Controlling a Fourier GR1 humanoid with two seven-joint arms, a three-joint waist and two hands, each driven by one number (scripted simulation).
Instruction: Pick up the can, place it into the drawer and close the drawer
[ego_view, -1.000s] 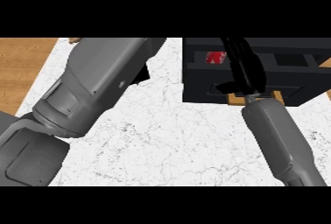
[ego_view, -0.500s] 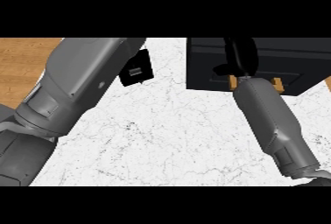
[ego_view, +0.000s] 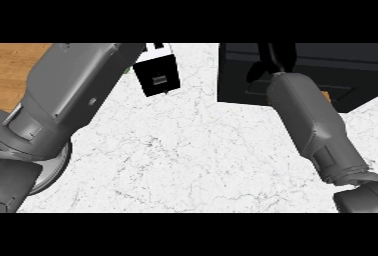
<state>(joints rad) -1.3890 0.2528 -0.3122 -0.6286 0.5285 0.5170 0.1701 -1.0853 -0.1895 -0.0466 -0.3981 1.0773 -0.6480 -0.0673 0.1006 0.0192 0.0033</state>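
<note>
Head view: looking steeply down onto white marbled counter.
Left hand: hovering near counter's far edge, open or closed impossible to tell.
Right hand: hanging over dark drawer at upper right, state likewise unclear.
Can: hiding from sight.

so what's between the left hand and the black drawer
A boxy black-and-white appliance on the counter separates the left hand and the drawer, in the head view.

Red can, seen in drawer 1 s ago, no longer visible. L hand out of frame, past top edge. R hand at top edge.
</note>
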